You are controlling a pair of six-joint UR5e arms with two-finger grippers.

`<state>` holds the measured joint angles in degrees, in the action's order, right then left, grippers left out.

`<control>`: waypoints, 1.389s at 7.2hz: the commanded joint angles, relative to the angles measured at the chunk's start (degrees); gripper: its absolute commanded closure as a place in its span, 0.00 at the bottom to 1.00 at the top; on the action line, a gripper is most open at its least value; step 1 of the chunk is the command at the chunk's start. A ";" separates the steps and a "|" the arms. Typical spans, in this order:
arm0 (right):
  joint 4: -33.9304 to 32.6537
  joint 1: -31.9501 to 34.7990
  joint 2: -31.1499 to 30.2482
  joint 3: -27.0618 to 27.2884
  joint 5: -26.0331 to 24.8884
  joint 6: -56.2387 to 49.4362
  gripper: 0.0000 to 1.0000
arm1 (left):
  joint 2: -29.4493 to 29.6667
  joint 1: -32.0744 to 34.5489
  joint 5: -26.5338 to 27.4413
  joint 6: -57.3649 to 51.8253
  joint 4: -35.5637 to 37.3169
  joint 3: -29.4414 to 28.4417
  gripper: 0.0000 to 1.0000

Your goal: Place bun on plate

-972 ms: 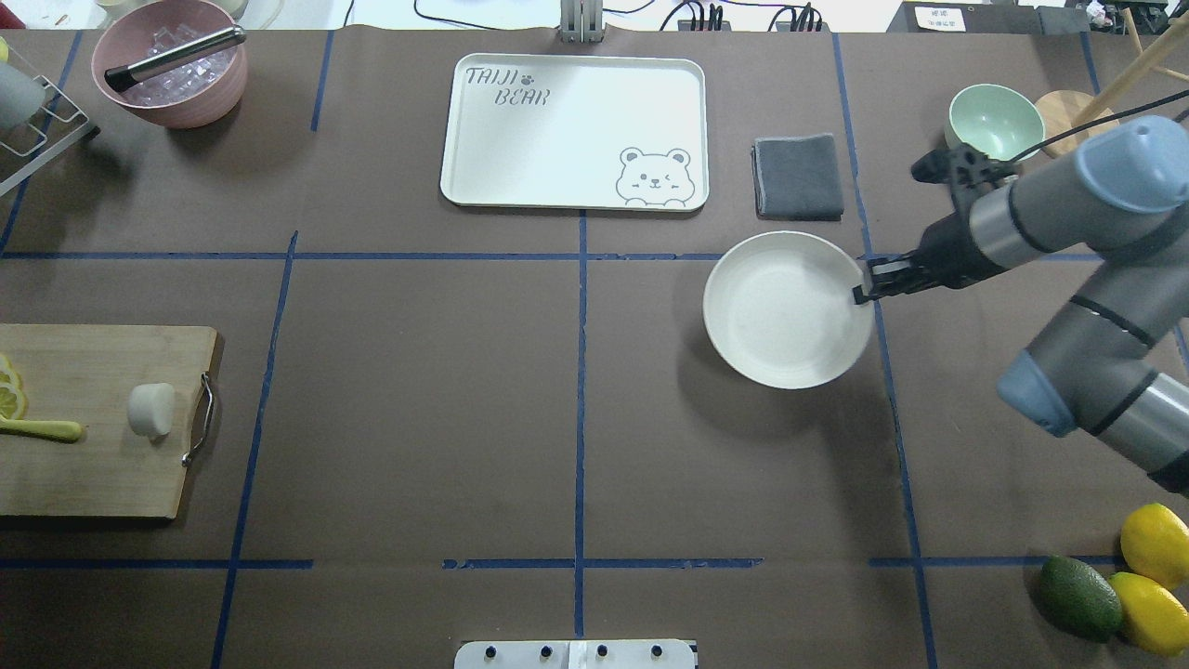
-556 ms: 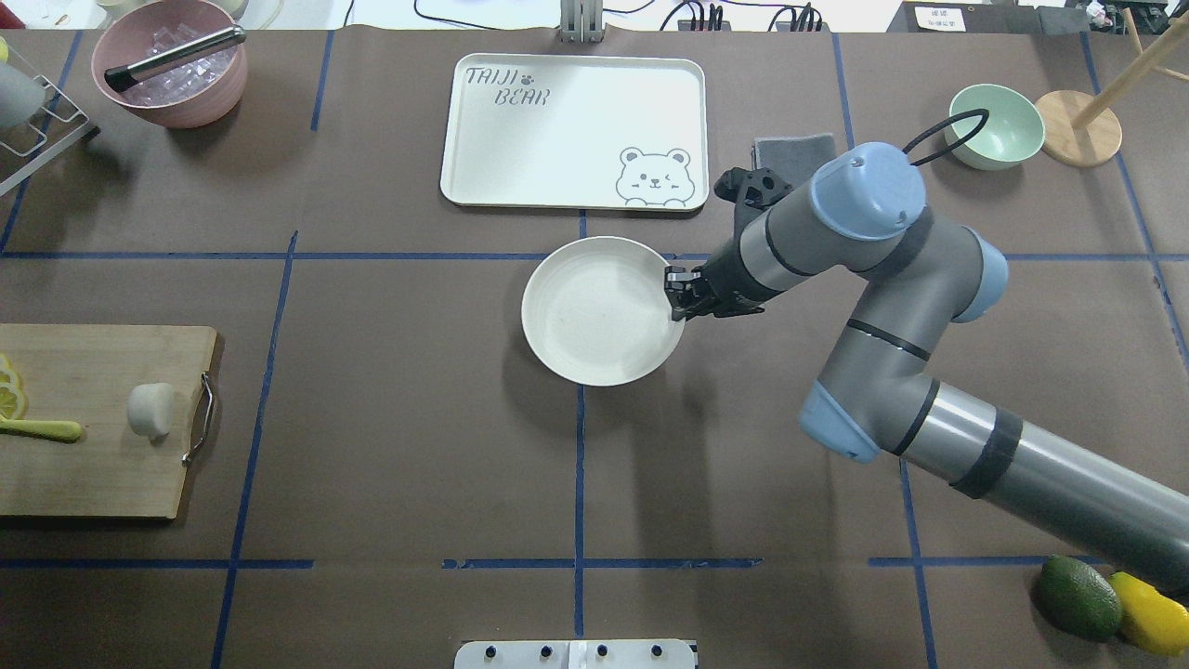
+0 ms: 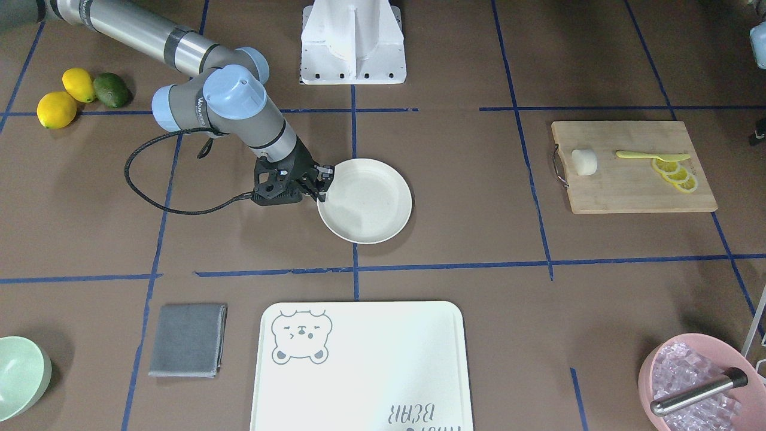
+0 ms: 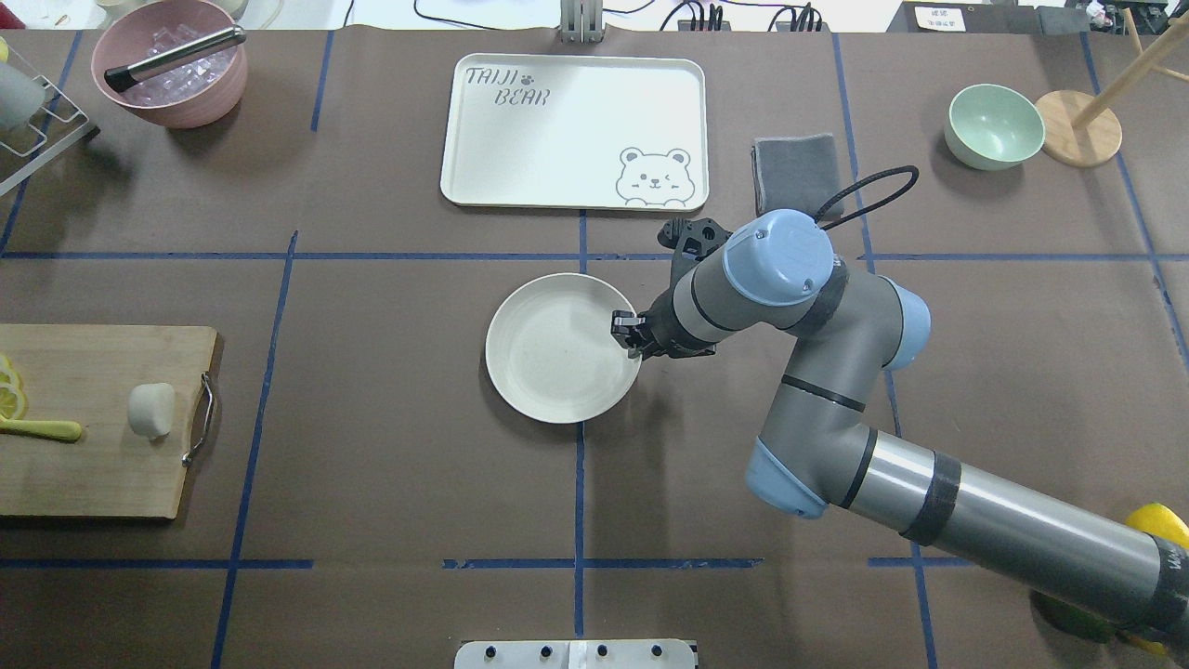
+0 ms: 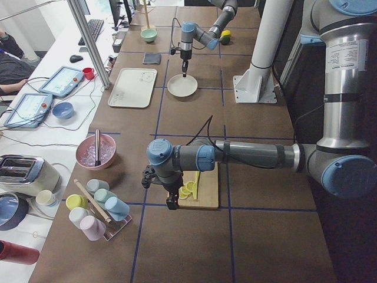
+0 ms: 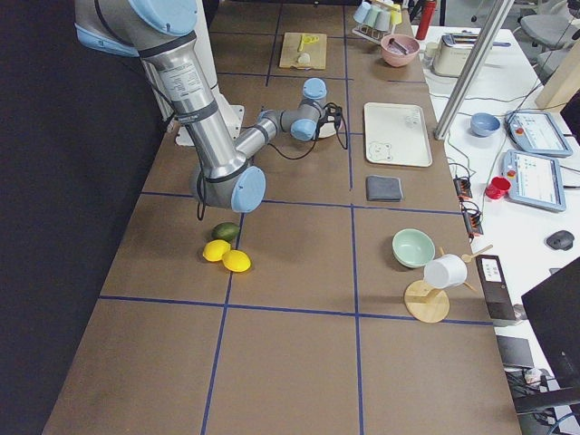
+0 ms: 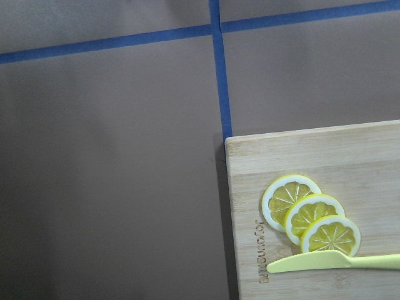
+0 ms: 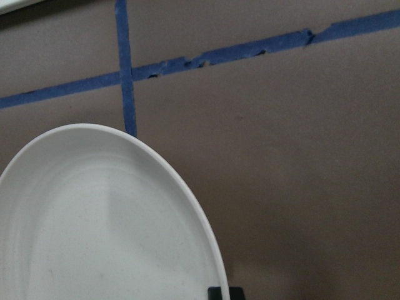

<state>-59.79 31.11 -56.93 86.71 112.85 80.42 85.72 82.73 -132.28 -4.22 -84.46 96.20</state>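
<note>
smooth white bun (image 4: 150, 410); round cream plate (image 4: 548, 358), rim in right hand (image 4: 632, 337)

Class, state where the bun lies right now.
In the overhead view the bun sits on the wooden cutting board at the left edge, between its metal handle and the lemon slices.

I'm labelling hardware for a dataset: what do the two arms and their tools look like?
The left arm and right arm are silver-grey tubes with light-blue joint caps and black bands. The right carries white lettering on a joint and a looping black cable. Each ends in a black tool: right tool, left tool.
</note>
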 commanded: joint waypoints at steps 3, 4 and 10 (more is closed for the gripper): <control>-0.84 2.26 -0.46 1.00 -0.71 -0.18 0.00 | 0.06 -0.64 0.00 0.09 0.00 -0.22 0.00; -7.29 5.07 -2.72 4.49 1.39 -0.88 0.00 | 0.06 -0.99 0.00 0.09 0.00 -0.31 0.00; -23.70 30.26 -12.72 10.15 16.68 -49.98 0.00 | 0.15 -5.44 0.09 0.44 0.17 -0.31 0.00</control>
<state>-83.17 54.06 -64.66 96.87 125.52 44.20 85.80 80.25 -132.22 -3.88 -84.38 95.94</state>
